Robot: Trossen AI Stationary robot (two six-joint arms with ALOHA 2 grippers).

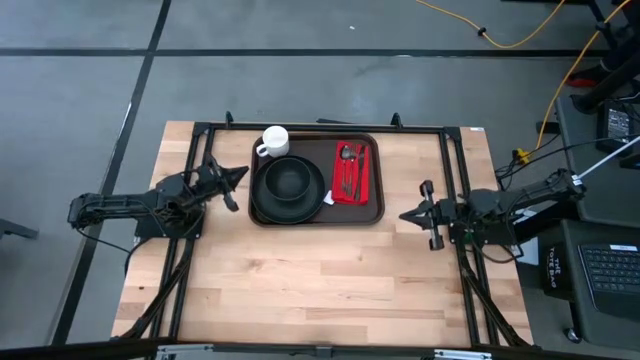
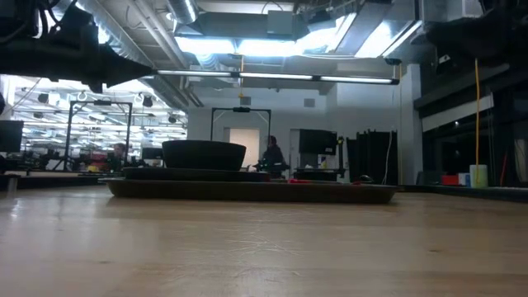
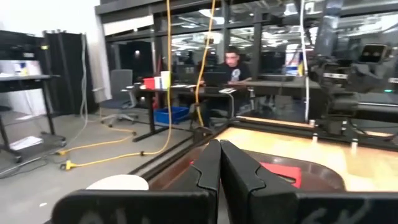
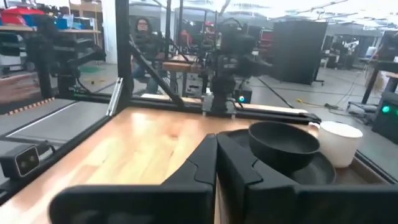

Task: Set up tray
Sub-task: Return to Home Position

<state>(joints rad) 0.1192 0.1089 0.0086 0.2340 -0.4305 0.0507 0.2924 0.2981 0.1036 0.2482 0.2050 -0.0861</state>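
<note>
Two grippers flank the tray [image 1: 316, 222]: left gripper [image 1: 240, 176] just beside its rim, right gripper [image 1: 405, 214] near. Both jaws are pressed together and empty. A sideways swing on retraction could nudge the loaded tray.

Grey floor [image 1: 300, 25] (dark seams) carries a yellow cable [image 1: 497, 42]; ceiling lights [image 2: 272, 45] glow overhead.

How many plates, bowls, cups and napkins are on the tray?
plate: 1
bowl: 1
cup: 1
napkin: 1
Total: 4, all on the tray
</note>
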